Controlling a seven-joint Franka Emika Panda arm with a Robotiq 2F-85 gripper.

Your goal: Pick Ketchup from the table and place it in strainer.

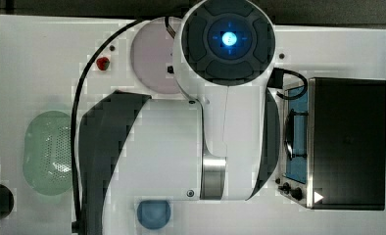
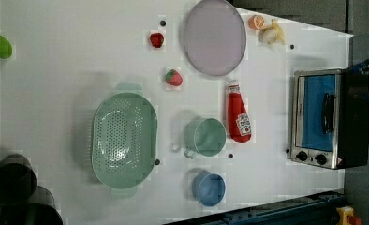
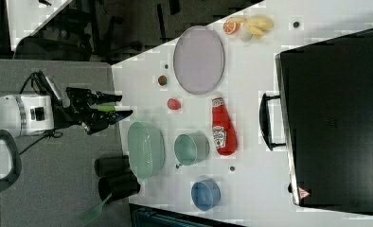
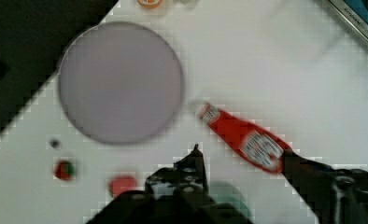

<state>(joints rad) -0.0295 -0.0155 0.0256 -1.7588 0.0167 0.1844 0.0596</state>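
Gripper high up, ketchup lying flat on the table

The gripper (image 4: 240, 161) has its fingers apart and holds nothing. The Ketchup (image 2: 238, 114) lies under it, its base near one finger, long side pointing from cap to base, beside the green cup (image 2: 205, 137). The strainer (image 2: 124, 139) past the cup has nothing in it

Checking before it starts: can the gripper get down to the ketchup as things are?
Probably yes. The ketchup lies flat on the table, apart from the green cup and the plate, with nothing on it. The gripper is open, high above the ketchup.
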